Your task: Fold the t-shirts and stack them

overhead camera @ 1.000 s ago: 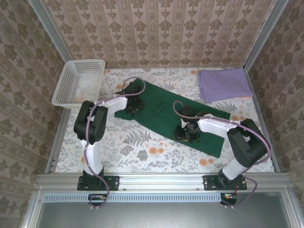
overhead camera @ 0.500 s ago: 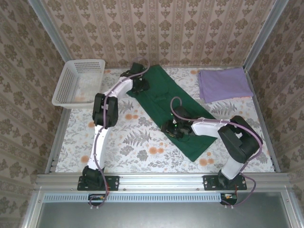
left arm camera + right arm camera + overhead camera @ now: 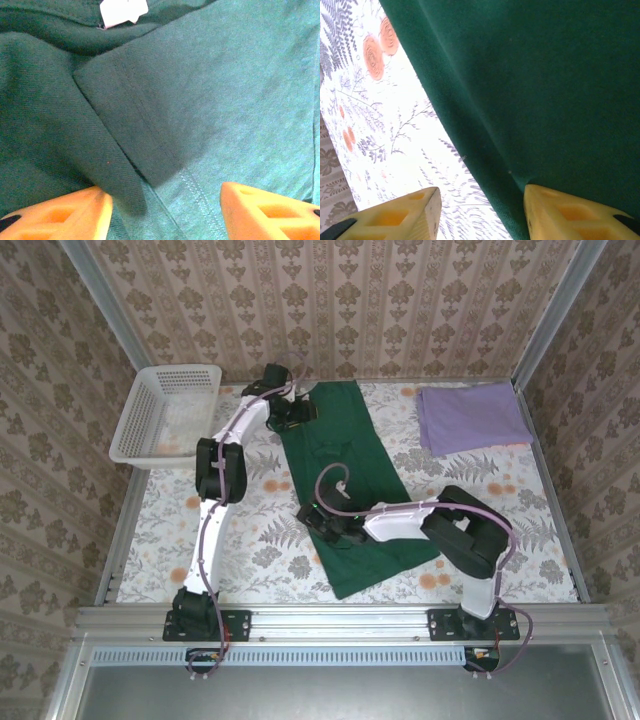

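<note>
The dark green t-shirt [image 3: 345,470] lies as a long folded strip from the table's far edge toward the near edge. My left gripper [image 3: 292,412] is at its far left corner. In the left wrist view this gripper [image 3: 165,210] is open over a folded sleeve [image 3: 130,115], just below the white neck label [image 3: 122,11]. My right gripper [image 3: 318,518] sits at the strip's left edge near its lower end. It [image 3: 481,210] is open too, with the shirt's edge [image 3: 485,165] running between the fingers. The lilac t-shirt [image 3: 470,418] lies folded at the far right.
A white lattice basket [image 3: 165,412] stands at the far left corner. Patterned walls close in the table on three sides. The flowered tablecloth [image 3: 250,540] is bare to the left of the green strip and at the near right [image 3: 520,550].
The green shirt has swung from a diagonal to nearly straight front-to-back. My left gripper moved toward the far edge, my right gripper moved left, and both jaws opened wider.
</note>
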